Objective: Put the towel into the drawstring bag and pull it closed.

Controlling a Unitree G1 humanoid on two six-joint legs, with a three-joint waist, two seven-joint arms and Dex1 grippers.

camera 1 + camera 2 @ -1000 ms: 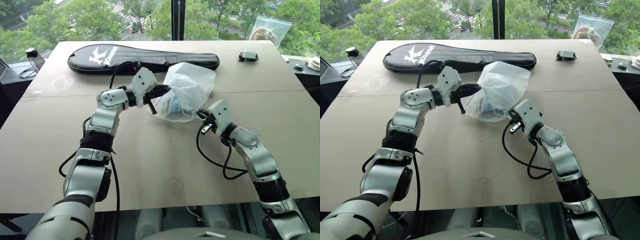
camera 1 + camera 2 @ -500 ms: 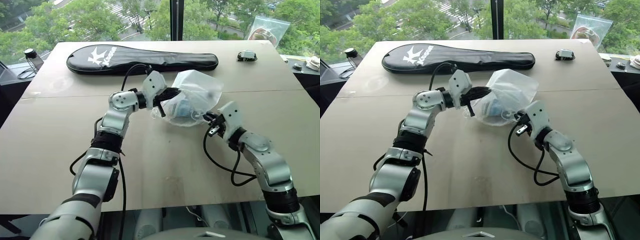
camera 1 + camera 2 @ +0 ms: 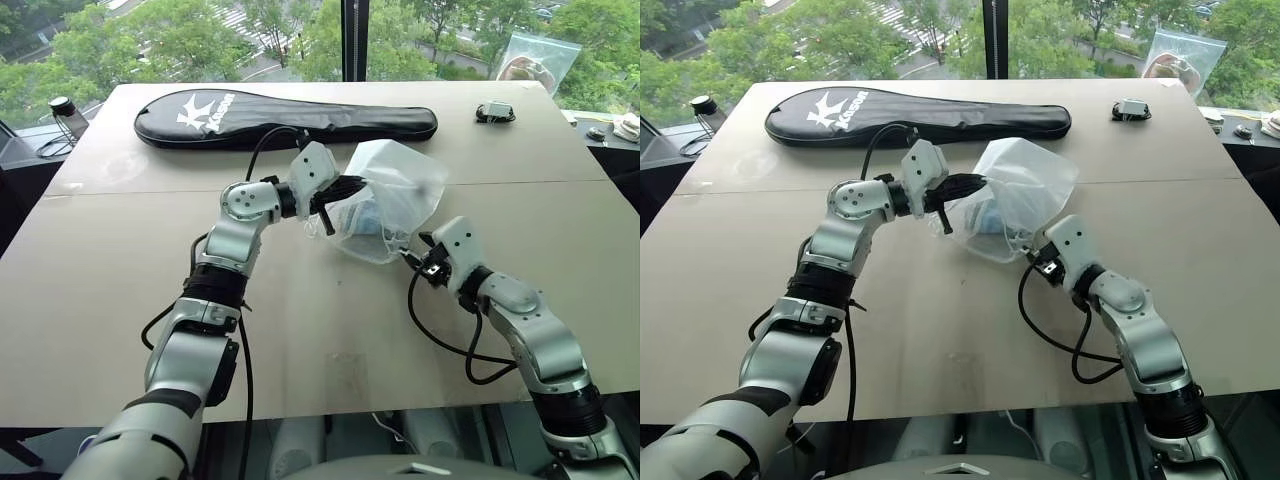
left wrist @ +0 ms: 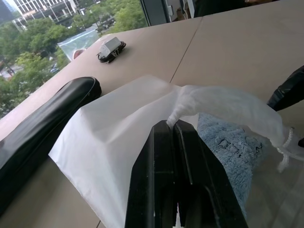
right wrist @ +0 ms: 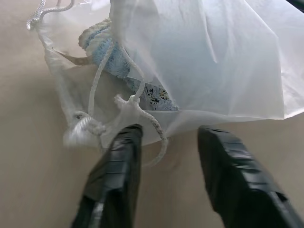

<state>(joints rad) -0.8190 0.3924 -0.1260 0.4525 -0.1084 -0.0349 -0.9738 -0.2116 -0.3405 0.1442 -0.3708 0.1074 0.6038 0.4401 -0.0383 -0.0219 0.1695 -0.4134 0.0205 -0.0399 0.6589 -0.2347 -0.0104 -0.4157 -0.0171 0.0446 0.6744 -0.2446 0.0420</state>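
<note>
From the left eye, the bag sits puffed up near the middle of the surface, just in front of the long black racket cover. The left tool grips the bag's gathered edge on its left side, fingers pressed together on the fabric. The right tool hovers at the bag's lower right corner, close to the cords. Blue of the towel shows faintly through the fabric. A small black-and-white device lies at the far right of the surface, and a clear plastic bag stands past the edge behind it. In the left wrist view, the two black fingers pinch a bunched twist of the bag's white fabric, and the towel lies inside the bag just beside them. In the right wrist view, the fingers stand apart with a loop of cord between their tips; the knotted cords hang loose just ahead of the fingertips, and the towel rests inside the bag at its mouth.
</note>
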